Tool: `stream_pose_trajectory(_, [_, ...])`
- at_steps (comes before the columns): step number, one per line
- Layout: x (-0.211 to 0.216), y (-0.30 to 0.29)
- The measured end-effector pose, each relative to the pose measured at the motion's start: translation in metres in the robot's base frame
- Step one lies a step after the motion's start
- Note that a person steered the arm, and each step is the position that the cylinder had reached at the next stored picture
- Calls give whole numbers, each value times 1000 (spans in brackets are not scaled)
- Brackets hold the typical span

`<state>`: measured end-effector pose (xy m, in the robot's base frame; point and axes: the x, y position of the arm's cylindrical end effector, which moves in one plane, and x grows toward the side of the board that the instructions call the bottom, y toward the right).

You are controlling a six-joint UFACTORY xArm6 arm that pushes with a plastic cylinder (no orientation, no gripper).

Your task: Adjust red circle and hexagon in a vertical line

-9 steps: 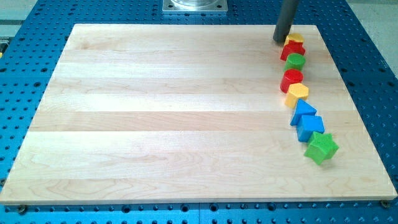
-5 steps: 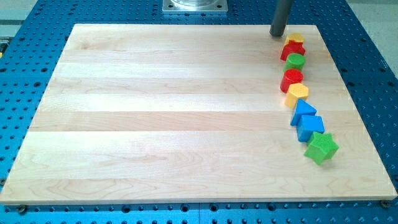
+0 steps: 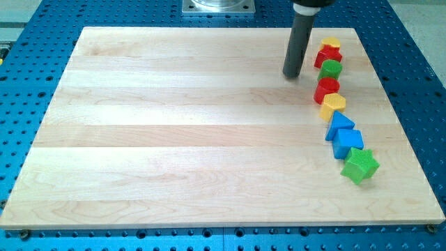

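Note:
The red circle [image 3: 326, 88] lies on the wooden board [image 3: 174, 132] near the view's right edge. The yellow hexagon [image 3: 333, 106] sits just below it, touching it and set slightly to the right. My tip [image 3: 292, 74] rests on the board to the left of the green circle [image 3: 332, 68], above and left of the red circle, touching no block.
The blocks form a column on the right: a yellow block [image 3: 329, 44] at the top, a red star [image 3: 327, 55], the green circle, then below the hexagon a blue triangle [image 3: 339, 123], a blue block [image 3: 348, 142] and a green star [image 3: 360, 165].
My tip has moved from beside the top yellow block down and to the left, to beside the green circle. No block has moved.

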<state>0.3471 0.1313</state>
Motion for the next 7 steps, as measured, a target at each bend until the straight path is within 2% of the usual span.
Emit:
stream_pose_trajectory(1, [51,-7])
stream_pose_trajectory(2, [64,-5])
stream_pose_trajectory(5, [61,39])
stream_pose_trajectory(7, [61,34])
